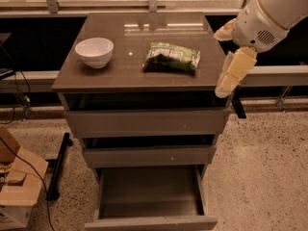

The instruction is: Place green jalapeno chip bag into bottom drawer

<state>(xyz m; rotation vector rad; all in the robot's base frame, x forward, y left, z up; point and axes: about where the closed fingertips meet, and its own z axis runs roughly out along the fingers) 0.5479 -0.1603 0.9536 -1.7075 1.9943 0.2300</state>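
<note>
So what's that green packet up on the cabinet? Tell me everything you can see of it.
It is a green jalapeno chip bag: a small, crinkly foil pillow, green with pale patches and dark print. It lies flat on the brown cabinet top, right of the white bowl and apart from it. Only the top touches it. The end effector hangs by the cabinet's right edge, clear of the bag. The bottom drawer stands open below.

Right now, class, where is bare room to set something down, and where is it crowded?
Bare: the countertop between white bowl and green chip bag, and inside the open bottom drawer. Crowded: the edge past the bag, where the hand hangs.
</note>
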